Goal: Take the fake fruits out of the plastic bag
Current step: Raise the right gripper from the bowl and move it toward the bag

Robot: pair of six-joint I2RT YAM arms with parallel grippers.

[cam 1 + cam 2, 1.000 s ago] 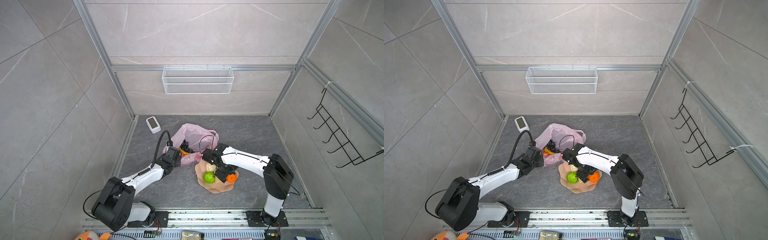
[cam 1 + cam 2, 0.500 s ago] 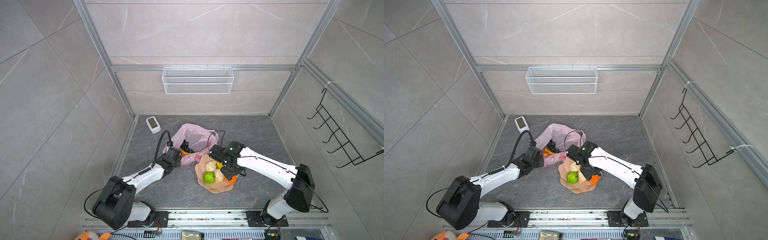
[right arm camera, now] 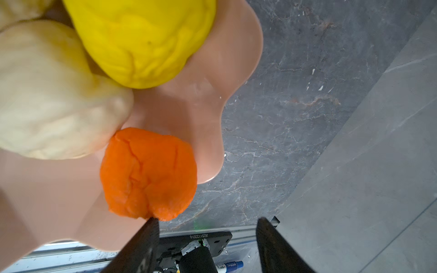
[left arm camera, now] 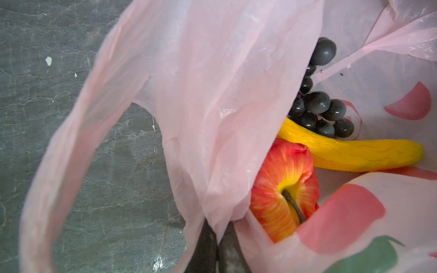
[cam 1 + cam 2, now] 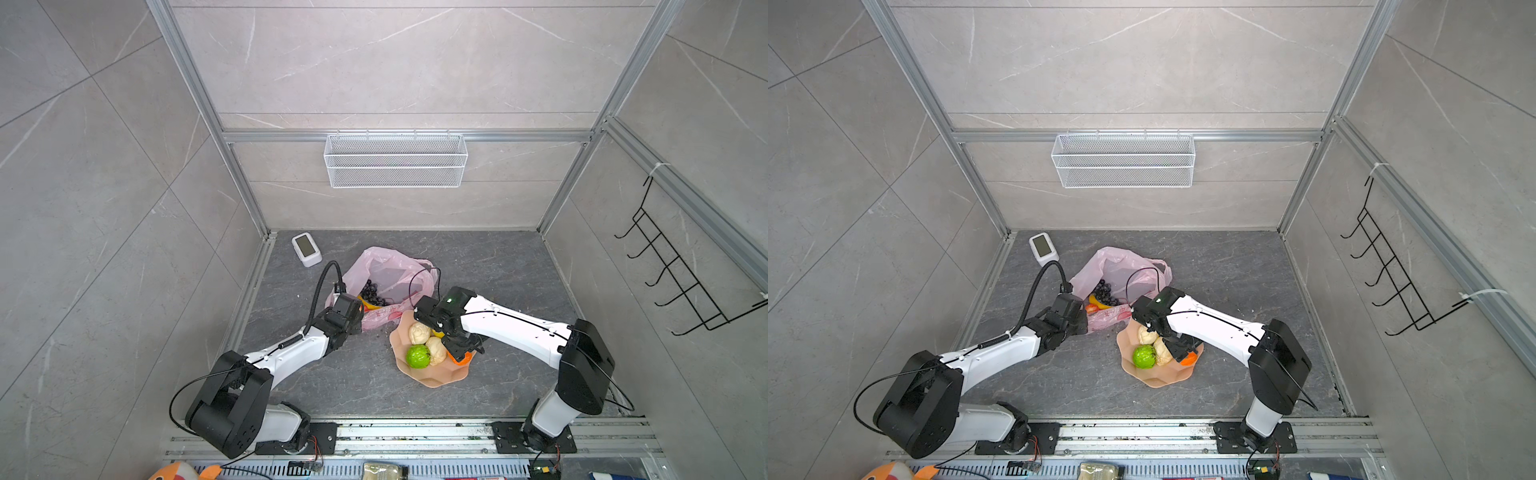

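Since earlier: swung outward at the right elbow. Spread and empty over plate [image 5: 432, 380], beside orange piece [image 3: 149, 172]: right gripper [image 3: 207, 222]. Pinched on plastic bag [image 5: 390, 270] rim: left gripper [image 4: 216, 238]. Inside bag, fake fruits [image 5: 1104, 297]: banana [image 4: 354, 153], grape bunch [image 4: 316, 108], red apple [image 4: 283, 184]. Reach right gripper back toward bag mouth; banana crosswise to left gripper's reach.
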